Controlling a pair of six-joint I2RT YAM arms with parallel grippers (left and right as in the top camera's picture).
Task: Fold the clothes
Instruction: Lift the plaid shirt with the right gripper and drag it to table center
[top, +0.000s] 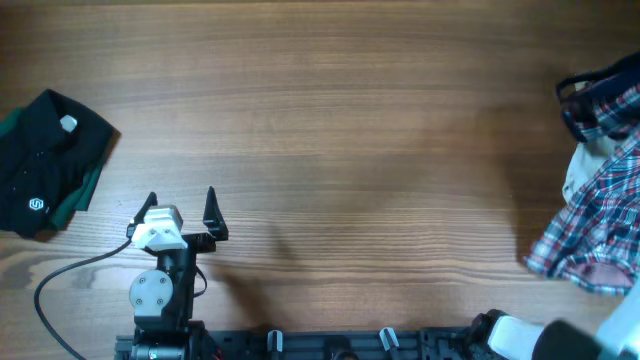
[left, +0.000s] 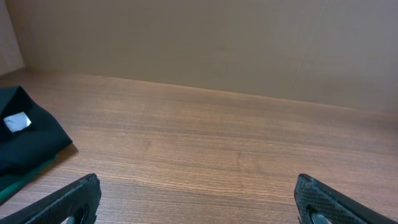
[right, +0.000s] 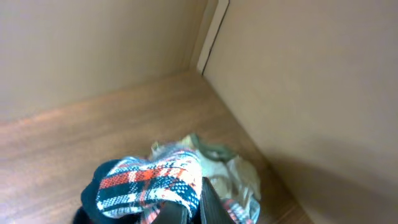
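Note:
A red, white and blue plaid shirt (top: 600, 215) hangs above the table's right edge. In the right wrist view my right gripper (right: 196, 208) is shut on a bunched fold of this plaid shirt (right: 152, 180), lifting it. Only part of the right arm shows in the overhead view (top: 520, 338). A folded black garment (top: 48, 160) with a white label lies at the far left, also in the left wrist view (left: 25, 134). My left gripper (top: 183, 210) is open and empty over bare wood, right of the black garment; its fingers show in the left wrist view (left: 196, 202).
The wooden table (top: 330, 120) spans the view. A pale green-white garment (right: 239, 171) lies under the plaid shirt by the beige wall corner. A black cable (top: 70, 275) runs from the left arm's base at the front left.

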